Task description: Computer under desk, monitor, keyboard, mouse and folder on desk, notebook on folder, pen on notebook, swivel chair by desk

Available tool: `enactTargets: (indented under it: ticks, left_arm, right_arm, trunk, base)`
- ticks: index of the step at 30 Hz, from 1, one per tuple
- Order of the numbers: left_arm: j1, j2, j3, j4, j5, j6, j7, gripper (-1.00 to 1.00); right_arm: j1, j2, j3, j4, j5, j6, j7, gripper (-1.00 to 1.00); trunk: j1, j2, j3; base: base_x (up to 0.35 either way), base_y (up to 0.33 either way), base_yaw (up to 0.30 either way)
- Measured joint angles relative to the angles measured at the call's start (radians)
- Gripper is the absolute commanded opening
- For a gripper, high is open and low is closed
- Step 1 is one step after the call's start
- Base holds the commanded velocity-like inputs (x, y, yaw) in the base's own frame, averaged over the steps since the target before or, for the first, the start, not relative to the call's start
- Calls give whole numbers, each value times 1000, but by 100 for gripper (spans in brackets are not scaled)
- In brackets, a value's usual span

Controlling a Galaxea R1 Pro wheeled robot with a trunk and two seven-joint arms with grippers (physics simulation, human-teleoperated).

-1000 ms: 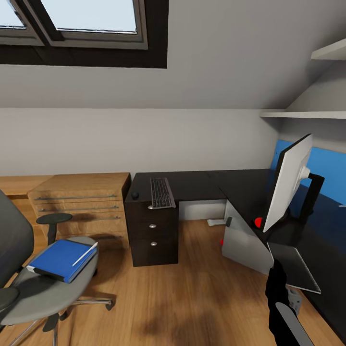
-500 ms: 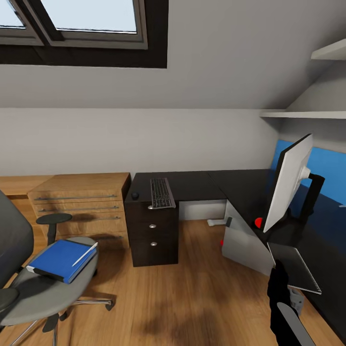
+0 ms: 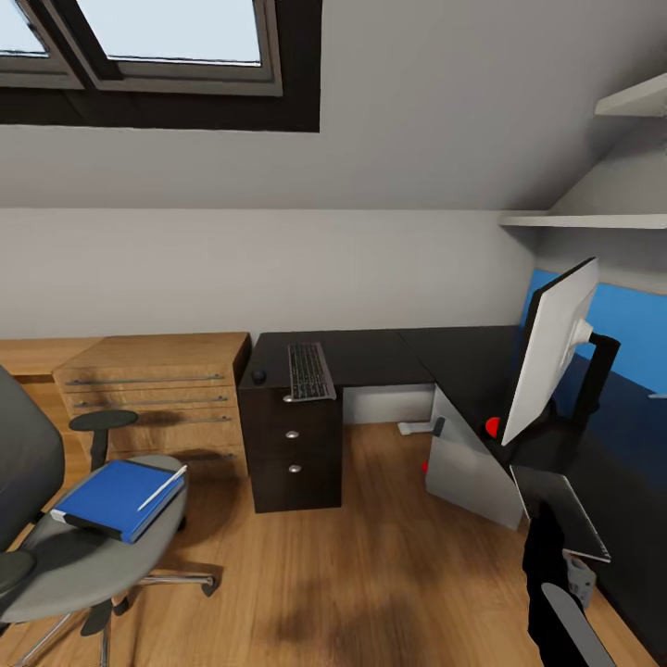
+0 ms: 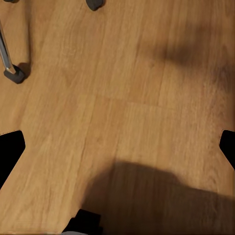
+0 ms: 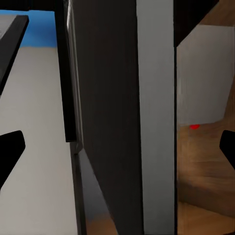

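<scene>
Brightness: even, moderate, soft.
Light source: skylight [image 3: 167, 37] at upper left, pale and slightly overexposed.
Shadows: diffuse dark patches on the wood floor [image 3: 371, 574]; a broad one in the left wrist view.
Glare: none.
Sharpness: head view crisp; right wrist view soft, close surfaces blurred.

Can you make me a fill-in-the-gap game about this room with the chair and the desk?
1. The blue folder lies on the seat of the swivel ____.
2. The white pen rests on top of the ____.
3. The keyboard lies on the black ____.
4. The small dark mouse sits right beside the ____.

Missing words: chair; folder; desk; keyboard.
</scene>
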Motion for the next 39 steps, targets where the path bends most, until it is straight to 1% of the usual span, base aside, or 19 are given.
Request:
enactTargets:
  ticks: [4, 16, 17, 20, 22, 23, 24, 28, 39]
  left_arm:
    - [0, 0, 0, 0, 0, 0, 0, 100]
    - [0, 0, 0, 0, 0, 0, 0, 100]
    - [0, 0, 0, 0, 0, 0, 0, 100]
    - [0, 0, 0, 0, 0, 0, 0, 100]
    - [0, 0, 0, 1, 0, 0, 0, 100]
    - [0, 0, 0, 1, 0, 0, 0, 100]
    - [0, 0, 0, 1, 0, 0, 0, 100]
    - [0, 0, -1, 0, 0, 0, 0, 100]
    - [0, 0, 0, 0, 0, 0, 0, 100]
  right_arm:
    - [0, 0, -20, 0, 0, 0, 0, 100]
    - [0, 0, -24, 0, 0, 4, -5, 100]
    - [0, 0, -24, 0, 0, 5, -5, -100]
    - [0, 0, -22, 0, 0, 7, -8, -100]
    - [0, 0, -22, -1, 14, 7, -6, -100]
    - [0, 0, -21, -1, 14, 7, -6, -100]
    - [0, 0, -21, 0, 6, 6, -5, -100]
    - [0, 0, -19, 0, 7, 5, -4, -100]
    - [0, 2, -17, -2, 9, 4, 1, -100]
  trunk:
    - [0, 0, 0]
    - [0, 0, 0]
    - [0, 0, 0]
    - [0, 0, 0]
    - [0, 0, 0]
    - [0, 0, 0]
    - [0, 0, 0]
    - [0, 0, 0]
    - [-42, 77, 34]
  base:
    - [-15, -19, 0]
    - [-1, -2, 0]
    - [0, 0, 0]
    - [0, 0, 0]
    - [0, 0, 0]
    - [0, 0, 0]
    - [0, 0, 0]
    - [0, 0, 0]
    - [0, 0, 0]
